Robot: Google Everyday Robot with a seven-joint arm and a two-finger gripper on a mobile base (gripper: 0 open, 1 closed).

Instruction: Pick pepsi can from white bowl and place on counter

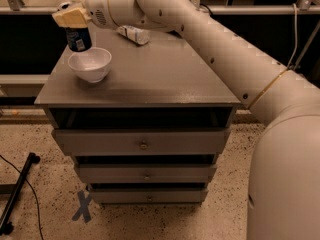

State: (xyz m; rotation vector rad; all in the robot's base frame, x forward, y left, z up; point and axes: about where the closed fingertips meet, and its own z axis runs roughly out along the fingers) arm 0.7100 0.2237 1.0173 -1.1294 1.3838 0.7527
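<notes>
The blue pepsi can (79,39) hangs upright in my gripper (73,20), lifted clear above the white bowl (90,64). The gripper's yellowish fingers (71,17) are shut on the can's top. The bowl stands at the left of the grey counter (150,79), and its inside shows empty. The can's bottom edge sits just above the bowl's far rim. My arm reaches in from the right across the back of the counter.
A clear plastic bottle with a white label (134,34) lies at the back of the counter behind the arm. The cabinet has drawers with small knobs (143,145). A black stand foot and cable (17,194) lie on the floor at left.
</notes>
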